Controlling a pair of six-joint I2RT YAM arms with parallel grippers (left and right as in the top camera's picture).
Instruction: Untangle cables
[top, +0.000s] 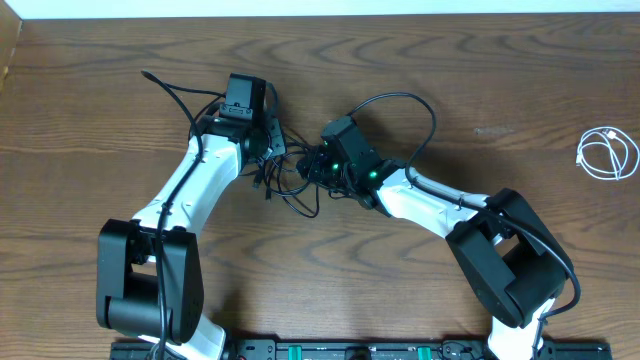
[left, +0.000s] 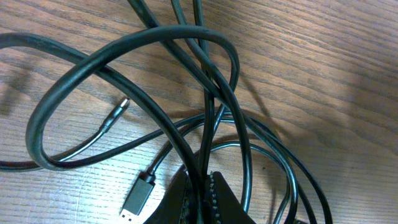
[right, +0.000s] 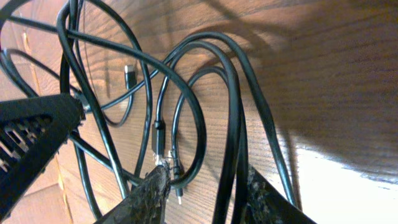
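Note:
The black cables (top: 292, 192) lie tangled on the wooden table between my two grippers. In the left wrist view my left gripper (left: 200, 176) is shut on a black cable strand (left: 205, 124), with a USB plug (left: 137, 201) and a thin barrel plug (left: 117, 116) lying beside it. My right gripper (right: 207, 175) stands open, and two black strands (right: 231, 186) run between its fingers against the right finger (right: 264, 202). A white cable (top: 608, 155) lies coiled at the far right.
The left gripper's finger (right: 34, 134) shows at the left of the right wrist view, close to the right gripper. The two wrists (top: 245, 100) (top: 345, 150) nearly meet over the tangle. The table's left edge (top: 10, 55) is near the far left corner.

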